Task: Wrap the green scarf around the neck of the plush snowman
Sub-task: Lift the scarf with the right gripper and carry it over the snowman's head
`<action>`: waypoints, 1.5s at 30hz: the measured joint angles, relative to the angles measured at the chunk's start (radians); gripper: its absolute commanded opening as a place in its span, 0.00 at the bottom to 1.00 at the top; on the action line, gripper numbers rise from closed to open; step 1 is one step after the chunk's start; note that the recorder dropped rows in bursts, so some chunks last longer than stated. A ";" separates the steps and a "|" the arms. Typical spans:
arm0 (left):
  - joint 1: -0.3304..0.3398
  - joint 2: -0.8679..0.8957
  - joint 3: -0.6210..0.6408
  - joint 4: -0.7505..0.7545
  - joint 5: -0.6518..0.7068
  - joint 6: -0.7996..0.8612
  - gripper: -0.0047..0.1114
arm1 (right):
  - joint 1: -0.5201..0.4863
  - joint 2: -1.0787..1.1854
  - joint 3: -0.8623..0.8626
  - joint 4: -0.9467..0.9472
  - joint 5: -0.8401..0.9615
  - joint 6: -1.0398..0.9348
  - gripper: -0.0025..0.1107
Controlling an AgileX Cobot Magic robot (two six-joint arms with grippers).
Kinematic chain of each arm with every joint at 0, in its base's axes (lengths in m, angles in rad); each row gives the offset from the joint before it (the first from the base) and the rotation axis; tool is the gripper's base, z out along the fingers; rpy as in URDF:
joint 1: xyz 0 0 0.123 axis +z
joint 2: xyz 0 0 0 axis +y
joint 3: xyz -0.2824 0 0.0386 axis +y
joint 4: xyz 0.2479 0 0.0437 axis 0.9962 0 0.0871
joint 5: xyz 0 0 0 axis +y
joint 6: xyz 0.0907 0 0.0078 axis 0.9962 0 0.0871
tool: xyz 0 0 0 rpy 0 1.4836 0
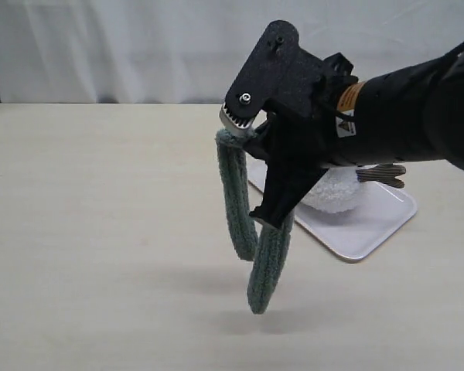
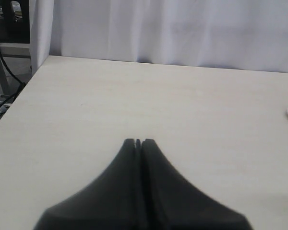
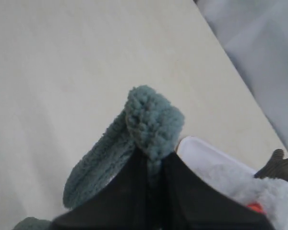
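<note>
Green scarf [image 1: 236, 201] hangs doubled from my right claw [image 1: 243, 127], clamped on its fold above the table [image 1: 100, 232], fuzzy ends dangling beside the plush snowman [image 1: 332, 189] on its tray [image 1: 363, 228]; my left claw [image 2: 138, 142] sits closed.

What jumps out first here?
The scarf dangles in two strands mid-frame, pinched in the right gripper above the table. Behind it the snowman is on a white tray, mostly hidden by the arm. The left gripper is shut, holding nothing.
</note>
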State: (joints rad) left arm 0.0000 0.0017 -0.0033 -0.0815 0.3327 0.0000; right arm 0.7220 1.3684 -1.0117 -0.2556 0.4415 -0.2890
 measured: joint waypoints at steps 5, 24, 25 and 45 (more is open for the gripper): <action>0.000 0.000 0.000 0.000 0.000 0.000 0.04 | 0.000 -0.002 0.000 -0.228 -0.004 0.143 0.06; 0.000 0.000 0.000 0.000 0.000 0.000 0.04 | 0.000 0.024 0.000 -1.101 0.084 0.304 0.06; 0.000 0.000 0.000 0.000 0.000 0.000 0.04 | 0.000 0.037 0.000 -1.143 0.105 0.304 0.06; 0.000 0.000 0.000 0.000 0.000 0.000 0.04 | -0.094 0.254 0.000 -1.430 0.288 0.394 0.06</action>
State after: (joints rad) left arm 0.0000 0.0017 -0.0033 -0.0815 0.3327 0.0000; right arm 0.6277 1.6222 -1.0117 -1.6858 0.7297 0.1046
